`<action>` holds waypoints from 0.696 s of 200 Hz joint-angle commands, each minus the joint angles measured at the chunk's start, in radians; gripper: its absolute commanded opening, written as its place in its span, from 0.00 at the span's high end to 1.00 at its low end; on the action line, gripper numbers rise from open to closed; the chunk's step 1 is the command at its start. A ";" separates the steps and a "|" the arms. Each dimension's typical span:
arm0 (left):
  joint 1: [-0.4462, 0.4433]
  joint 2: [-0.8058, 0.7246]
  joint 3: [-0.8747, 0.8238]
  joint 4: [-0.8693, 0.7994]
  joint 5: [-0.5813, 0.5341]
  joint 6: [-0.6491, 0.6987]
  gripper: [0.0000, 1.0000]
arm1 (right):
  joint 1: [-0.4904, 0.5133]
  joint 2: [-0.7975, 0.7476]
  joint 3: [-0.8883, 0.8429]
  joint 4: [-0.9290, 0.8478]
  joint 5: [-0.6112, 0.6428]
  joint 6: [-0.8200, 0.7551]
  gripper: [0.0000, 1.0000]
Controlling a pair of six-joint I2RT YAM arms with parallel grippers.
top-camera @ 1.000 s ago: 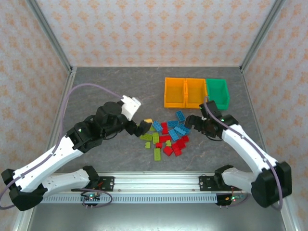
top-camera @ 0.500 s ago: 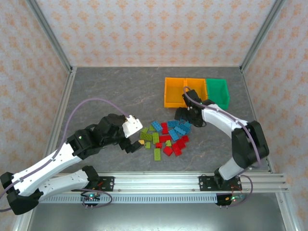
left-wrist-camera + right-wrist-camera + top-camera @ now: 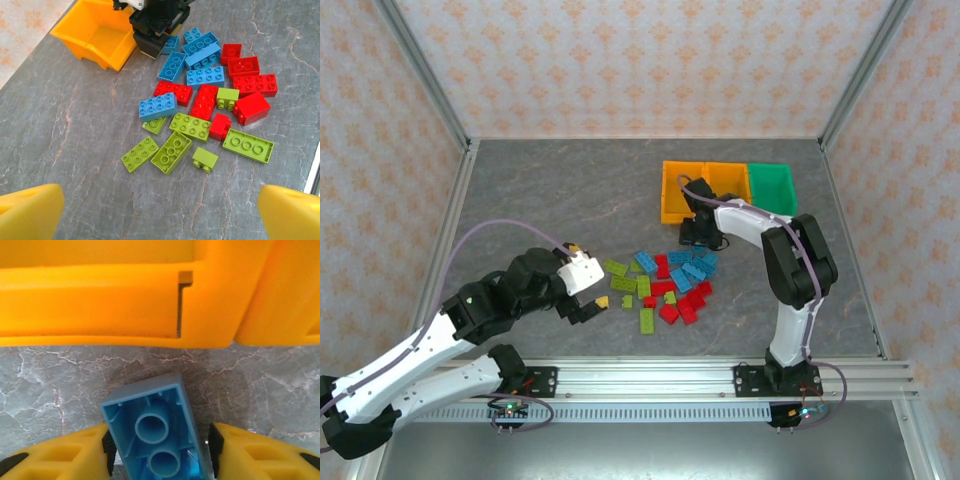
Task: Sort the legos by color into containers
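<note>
At nine o'clock of the legos (image 3: pixel 665 285) the left gripper (image 3: pixel 589 275) hangs with fingers spread wide, nothing between them; the pile of blue, red and lime lies loose on the table (image 3: pixel 550 200); at its one o'clock the right gripper (image 3: pixel 160 447) is closing around a blue lego (image 3: pixel 155 435), hollow underside showing, just beside the orange container (image 3: pixel 682 192); the second orange container (image 3: pixel 727 186) and the green container (image 3: pixel 772 192) follow toward three o'clock.

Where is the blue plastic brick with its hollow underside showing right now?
In the right wrist view, the blue plastic brick sits between the fingers of the right gripper, just short of the near wall of the left orange plastic bin.
</note>
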 commanded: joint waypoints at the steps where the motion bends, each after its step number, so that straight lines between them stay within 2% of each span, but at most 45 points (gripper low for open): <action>1: -0.001 -0.014 -0.017 0.002 0.017 0.032 0.00 | 0.004 -0.016 0.000 -0.006 -0.011 -0.012 0.58; 33: 0.000 -0.014 -0.018 0.002 0.019 0.035 0.00 | 0.006 -0.105 -0.039 0.003 -0.009 -0.018 0.68; 59: 0.000 -0.018 -0.017 0.001 0.016 0.037 0.00 | 0.006 -0.275 -0.098 0.026 0.004 -0.015 0.72; 70: 0.000 -0.023 -0.018 0.004 0.014 0.037 0.00 | 0.007 -0.370 -0.131 0.051 0.039 -0.006 0.72; 87: 0.001 -0.031 -0.023 0.014 0.017 0.038 0.00 | -0.009 -0.510 -0.183 0.115 0.168 0.012 0.73; 95: 0.001 -0.034 -0.022 0.017 0.017 0.038 0.00 | -0.041 -0.547 -0.195 0.141 0.232 0.018 0.73; 109: 0.002 -0.036 -0.024 0.020 0.019 0.037 0.00 | -0.145 -0.554 -0.189 0.170 0.228 0.039 0.73; 139: 0.002 -0.037 -0.022 0.018 0.017 0.031 0.00 | -0.325 -0.383 -0.081 0.193 0.220 0.018 0.74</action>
